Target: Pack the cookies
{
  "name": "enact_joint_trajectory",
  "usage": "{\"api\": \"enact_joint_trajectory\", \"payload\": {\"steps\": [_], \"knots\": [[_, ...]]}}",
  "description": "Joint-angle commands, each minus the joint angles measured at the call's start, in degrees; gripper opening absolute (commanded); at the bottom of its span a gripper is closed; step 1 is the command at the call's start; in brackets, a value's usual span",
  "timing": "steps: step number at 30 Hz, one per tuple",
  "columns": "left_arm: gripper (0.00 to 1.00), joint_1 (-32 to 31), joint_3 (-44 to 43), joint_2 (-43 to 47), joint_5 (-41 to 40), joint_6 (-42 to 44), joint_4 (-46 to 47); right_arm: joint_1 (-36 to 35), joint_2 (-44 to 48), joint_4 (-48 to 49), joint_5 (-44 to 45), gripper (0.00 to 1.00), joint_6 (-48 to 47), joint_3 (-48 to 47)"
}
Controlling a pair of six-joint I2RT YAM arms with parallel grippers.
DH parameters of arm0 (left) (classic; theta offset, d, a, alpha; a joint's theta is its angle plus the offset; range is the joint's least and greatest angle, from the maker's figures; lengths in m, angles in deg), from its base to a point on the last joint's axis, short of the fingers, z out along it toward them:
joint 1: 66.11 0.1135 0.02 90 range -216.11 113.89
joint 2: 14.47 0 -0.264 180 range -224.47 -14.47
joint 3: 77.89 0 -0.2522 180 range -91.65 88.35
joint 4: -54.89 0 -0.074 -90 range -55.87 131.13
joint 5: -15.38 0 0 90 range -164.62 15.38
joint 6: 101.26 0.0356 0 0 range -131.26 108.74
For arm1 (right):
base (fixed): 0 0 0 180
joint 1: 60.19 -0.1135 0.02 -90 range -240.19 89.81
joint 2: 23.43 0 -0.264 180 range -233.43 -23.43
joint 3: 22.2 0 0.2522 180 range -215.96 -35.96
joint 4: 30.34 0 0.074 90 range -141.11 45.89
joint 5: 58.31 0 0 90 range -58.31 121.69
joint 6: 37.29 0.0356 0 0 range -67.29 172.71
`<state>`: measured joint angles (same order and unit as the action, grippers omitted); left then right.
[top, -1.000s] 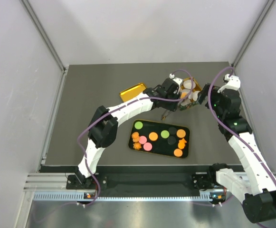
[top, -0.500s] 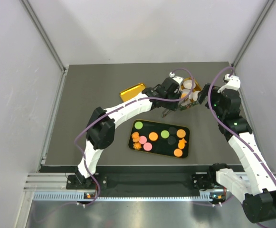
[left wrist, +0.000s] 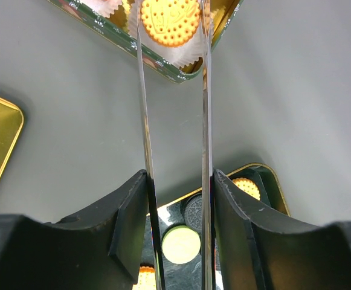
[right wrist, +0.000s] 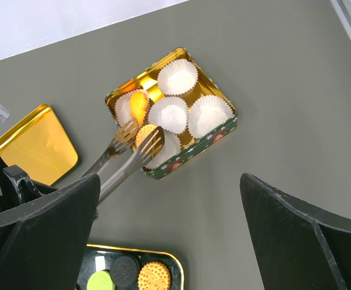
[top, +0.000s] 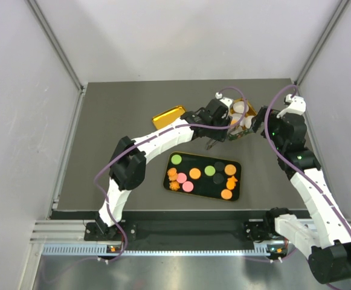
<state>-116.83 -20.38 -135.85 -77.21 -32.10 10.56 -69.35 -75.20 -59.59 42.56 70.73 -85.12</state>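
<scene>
Cookie over the tin
Left jaws half-closed on the tongs, whose tips flank an orange cookie over a paper cup in the tin; right jaws wide open, empty. More cookies lie on the black tray.

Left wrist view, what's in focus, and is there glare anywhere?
Left wrist view: the round orange cookie in its white paper cup is sharp; the steel tongs glint along their blades. Right wrist view: the flat gold metal lid shows a bright sheen.
</scene>
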Motion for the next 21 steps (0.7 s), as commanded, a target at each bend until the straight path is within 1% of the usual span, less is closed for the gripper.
{"api": "enact_joint_trajectory", "payload": {"steps": [1, 4, 8, 15, 21], "knots": [[0.49, -0.17, -2.72, 2.47, -0.22, 0.27, 0.60, 0.73, 1.32, 1.42, 0.64, 1.00, -0.44, -1.02], [0.50, -0.26, -2.81, 2.55, -0.31, 0.19, 0.51, 0.82, 1.32, 1.42, 0.64, 1.00, -0.53, -1.02], [0.54, -0.26, -2.81, 2.64, -0.31, 0.45, 0.33, 0.73, 1.23, 1.42, 0.64, 1.00, -0.44, -1.02], [0.54, -0.26, -3.07, 2.55, -0.14, 0.54, 0.60, 0.73, 1.32, 1.34, 0.64, 1.00, -0.53, -0.93], [0.52, -0.52, -3.16, 4.57, 0.57, 0.36, 0.33, 0.73, 1.23, 1.34, 0.73, 1.00, -0.62, -0.93]]}}
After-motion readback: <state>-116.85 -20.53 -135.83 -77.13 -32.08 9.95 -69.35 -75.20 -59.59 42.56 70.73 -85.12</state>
